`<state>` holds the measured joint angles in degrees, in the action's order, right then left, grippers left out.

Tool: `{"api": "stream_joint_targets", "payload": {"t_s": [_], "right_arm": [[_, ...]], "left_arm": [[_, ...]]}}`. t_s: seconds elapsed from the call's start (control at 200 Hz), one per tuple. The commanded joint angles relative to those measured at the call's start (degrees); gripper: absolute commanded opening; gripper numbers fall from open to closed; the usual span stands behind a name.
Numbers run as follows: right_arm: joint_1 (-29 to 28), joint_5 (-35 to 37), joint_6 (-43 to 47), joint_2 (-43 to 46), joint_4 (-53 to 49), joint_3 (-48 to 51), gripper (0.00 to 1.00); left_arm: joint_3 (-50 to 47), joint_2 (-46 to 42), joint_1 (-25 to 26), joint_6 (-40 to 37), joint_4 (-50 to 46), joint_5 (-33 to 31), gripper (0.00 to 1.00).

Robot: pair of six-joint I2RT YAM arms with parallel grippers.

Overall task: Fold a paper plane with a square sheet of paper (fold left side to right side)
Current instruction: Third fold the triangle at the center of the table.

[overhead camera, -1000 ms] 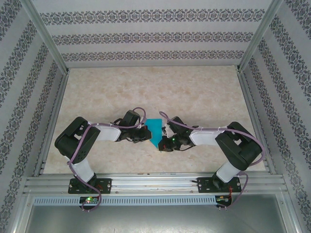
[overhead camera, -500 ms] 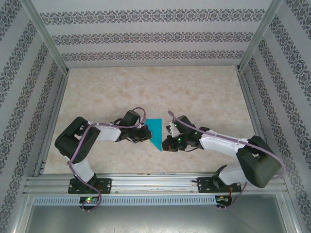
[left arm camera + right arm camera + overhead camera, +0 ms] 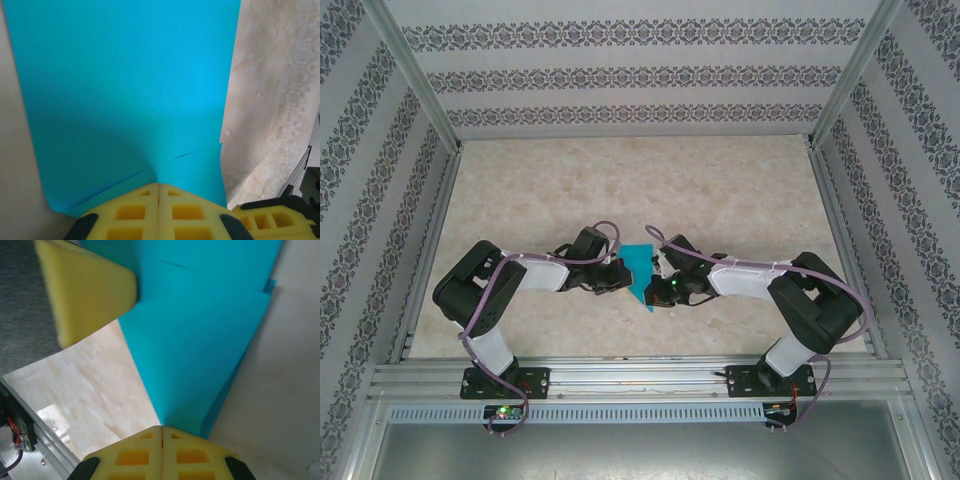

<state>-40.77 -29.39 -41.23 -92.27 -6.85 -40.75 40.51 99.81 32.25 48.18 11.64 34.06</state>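
So the square sheet of paper [image 3: 638, 268] is lying on the table [image 3: 740, 200] right in the middle, between the two arms. It's already creased into a narrower shape that tapers toward the near end, and the right wrist view shows a second layer peeking out along one edge. The left tool [image 3: 159, 192] has its fingers pressed together, tips down on the near edge of the sheet, with a faint crease line running across the paper just in front of them. The right tool [image 3: 161, 432] is the same deal: fingers together, sitting at the narrow end where the layers meet. I honestly can't tell, for either one, if a bit of edge is nipped in there or if it's just pressing on the paper. Handling-wise, I'd guess this stuff weighs basically nothing, it's floppy, and it'll skate around on that smooth table if only one side is pinned. It'll also pick up any stray crease you give it, and it could tear if it's dragged. I'd take hold at a free corner or an outer edge, never mid-sheet, and keep the other tool holding down near the fold line while the flap goes over.
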Motion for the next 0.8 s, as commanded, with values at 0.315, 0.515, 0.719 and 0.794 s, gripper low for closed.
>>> {"api": "stream_joint_targets", "payload": {"t_s": [0.315, 0.515, 0.719, 0.794], "right_arm": [[-1.94, 7.27, 0.00, -3.27, -6.58, 0.12, 0.00], [-2.82, 10.44, 0.00, -3.79, -10.02, -0.18, 0.00], [-3.25, 13.38, -0.34, -3.03, -11.51, -0.45, 0.00], [-3.43, 14.17, -0.25, -3.33, -12.17, -0.76, 0.00]], "left_arm": [[-0.51, -1.99, 0.37, 0.66, -3.37, -4.75, 0.05], [-3.07, -9.57, 0.53, -0.62, -2.29, -4.93, 0.08], [-7.97, -12.74, 2.90, 1.00, 5.02, -2.02, 0.04], [-8.62, -12.28, 4.50, 1.97, 7.87, -1.49, 0.03]]}}
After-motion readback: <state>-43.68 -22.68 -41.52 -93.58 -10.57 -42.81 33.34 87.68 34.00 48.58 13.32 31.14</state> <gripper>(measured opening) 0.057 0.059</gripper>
